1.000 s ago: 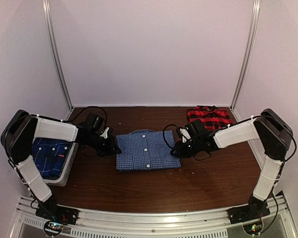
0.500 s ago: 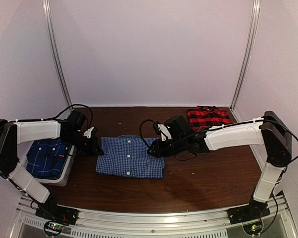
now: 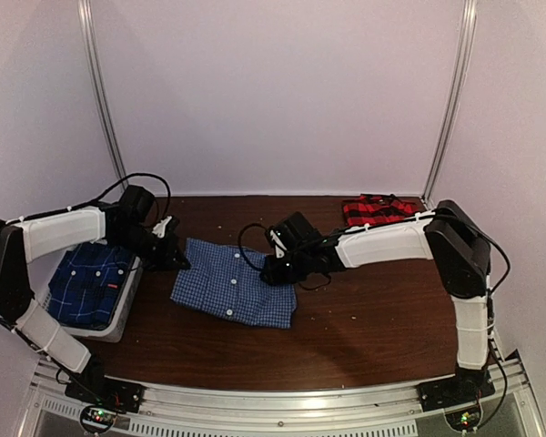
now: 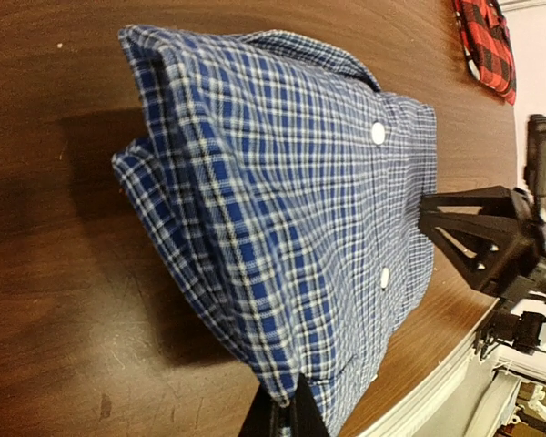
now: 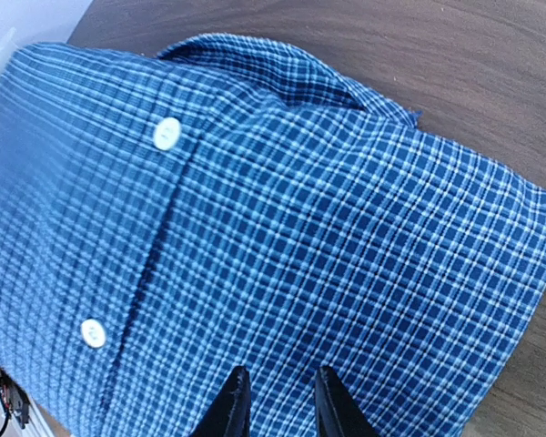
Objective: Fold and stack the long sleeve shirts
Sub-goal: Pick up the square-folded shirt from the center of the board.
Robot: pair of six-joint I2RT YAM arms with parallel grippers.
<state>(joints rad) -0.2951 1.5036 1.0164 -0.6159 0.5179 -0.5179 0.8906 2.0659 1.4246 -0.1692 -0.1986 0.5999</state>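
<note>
Gingham shirt: folded, blue-and-white, its left side lifted off the table, left of centre, between the 2 grippers.
Long axis: runs from the far left corner to the near right corner, skewed against the table edge.
Left gripper: jaws pinched tight on the shirt's left folded edge, seen closely in the wrist view.
Right gripper: jaws narrow, part open over the shirt's right side, no fold clamped between them; the overhead view places it at the shirt's far right edge.
Governing relation: the bin holding the dark blue plaid shirt lies just left of the gingham shirt, beyond the left gripper; the left arm is the nearer. A stack there, judged the likely goal, calls for leftward travel with the left hold kept.
Red-and-black plaid shirt: folded at the far right corner, well apart from both grippers.
Count: 3 shirts, 1 of each pattern; 1 bin; 2 grippers.
</note>
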